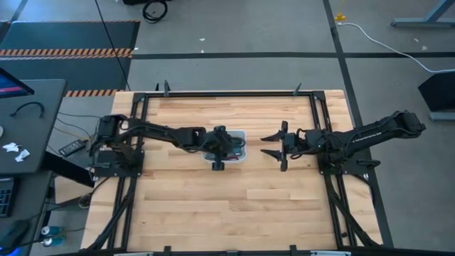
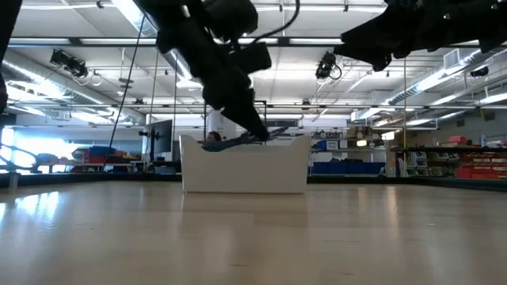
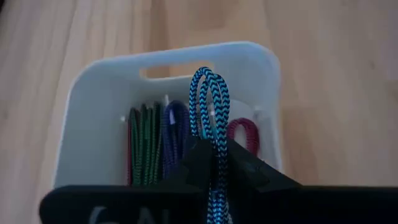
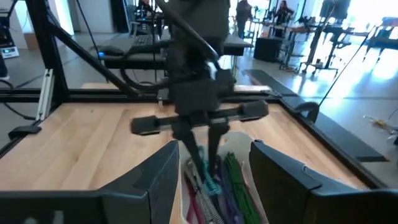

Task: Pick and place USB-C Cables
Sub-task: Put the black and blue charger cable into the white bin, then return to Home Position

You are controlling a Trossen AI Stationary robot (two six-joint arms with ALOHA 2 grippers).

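A white bin (image 1: 240,135) stands mid-table and holds the cable bundles: green (image 3: 144,140), purple (image 3: 174,134) and dark red (image 3: 244,134) ones lie along its floor. My left gripper (image 3: 214,152) is over the bin (image 3: 93,106), shut on a teal braided bundle (image 3: 210,99). From the right side it shows with its fingers pointing down into the bin (image 4: 202,146). In the low view it (image 2: 255,127) is at the bin's rim (image 2: 245,166). My right gripper (image 1: 272,146) hovers open just right of the bin, fingers pointing at it (image 4: 214,149). My left gripper pinches the teal bundle between its two fingers (image 3: 199,158), coming from above and pointing down into the bin. The bundle's looped end (image 3: 208,78) sticks out past the fingers. In the low view the bundle (image 2: 238,141) lies slanted at about rim height. Whether it is clear of the other cables I cannot tell.
A black frame (image 1: 227,93) borders the wooden table top (image 1: 227,206), with bare wood near and far of the bin. The bin has a handle slot (image 3: 177,68) in its end wall. A desk (image 1: 28,128) stands off the table's left.
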